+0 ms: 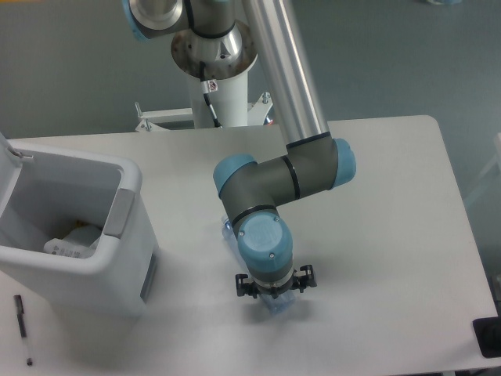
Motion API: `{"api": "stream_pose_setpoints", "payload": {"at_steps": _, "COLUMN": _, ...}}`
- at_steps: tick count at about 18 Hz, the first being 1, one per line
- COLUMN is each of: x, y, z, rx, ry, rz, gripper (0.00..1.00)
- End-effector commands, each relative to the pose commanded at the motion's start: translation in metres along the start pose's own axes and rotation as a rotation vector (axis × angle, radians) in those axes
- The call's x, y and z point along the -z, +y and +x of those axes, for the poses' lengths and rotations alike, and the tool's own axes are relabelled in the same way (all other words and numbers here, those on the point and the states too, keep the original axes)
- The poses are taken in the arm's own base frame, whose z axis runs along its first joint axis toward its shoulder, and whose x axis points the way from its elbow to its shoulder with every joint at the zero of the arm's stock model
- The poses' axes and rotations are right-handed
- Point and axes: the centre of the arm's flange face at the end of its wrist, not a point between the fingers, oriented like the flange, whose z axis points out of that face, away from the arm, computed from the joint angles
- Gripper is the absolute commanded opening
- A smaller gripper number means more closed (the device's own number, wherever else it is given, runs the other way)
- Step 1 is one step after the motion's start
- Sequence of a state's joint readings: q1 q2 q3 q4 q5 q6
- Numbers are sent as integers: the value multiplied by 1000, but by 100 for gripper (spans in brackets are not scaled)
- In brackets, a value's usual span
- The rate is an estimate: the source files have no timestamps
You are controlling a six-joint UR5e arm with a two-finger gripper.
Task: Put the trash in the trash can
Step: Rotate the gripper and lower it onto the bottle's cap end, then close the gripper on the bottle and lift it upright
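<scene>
The clear bluish crushed plastic bottle [278,304] lies on the white table, mostly hidden under my arm's wrist. Only its lower end and a sliver of its cap end show. My gripper [274,288] points straight down over the bottle's lower half. It is open, with a black finger on either side of the bottle. The white trash can [129,235] stands at the left with its lid up. White crumpled paper [69,243] lies inside the trash can.
A thin black pen [23,327] lies in front of the bin near the table's front-left edge. A black object [487,337] sits at the front-right corner. The arm's white base post [219,94] rises behind the table.
</scene>
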State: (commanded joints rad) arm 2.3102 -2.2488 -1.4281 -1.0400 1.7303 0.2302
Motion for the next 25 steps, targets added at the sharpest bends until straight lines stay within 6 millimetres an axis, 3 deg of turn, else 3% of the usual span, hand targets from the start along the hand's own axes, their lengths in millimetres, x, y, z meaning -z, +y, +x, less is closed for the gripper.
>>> {"api": "stream_pose_setpoints", "payload": {"at_steps": 3, "x": -2, "y": -1, "z": 3, "rx": 23, "ry": 0, "rz": -2, "gripper": 72}}
{"api": "stream_pose_setpoints", "payload": {"at_steps": 6, "x": -5, "y": -3, "z": 8, "rx": 24, "ry": -4, "rz": -5, "gripper": 64}}
{"api": "stream_pose_setpoints", "payload": {"at_steps": 10, "x": -1, "y": -3, "z": 7, "rx": 26, "ry": -5, "rz": -1, "gripper": 46}}
{"api": "stream_pose_setpoints", "payload": {"at_steps": 19, "x": 17, "y": -3, "z": 5, "rx": 26, "ry": 15, "rz": 25, "gripper": 30}}
{"api": "stream_pose_setpoints", "payload": {"at_steps": 22, "x": 47, "y": -10, "z": -15, "rx": 56, "ry": 69, "rz": 94, "gripper": 29}}
{"api": "stream_pose_setpoints", "payload": {"at_steps": 25, "x": 107, "y": -21, "z": -45, "rx": 102, "ry": 179, "rz": 234, "gripper": 29}}
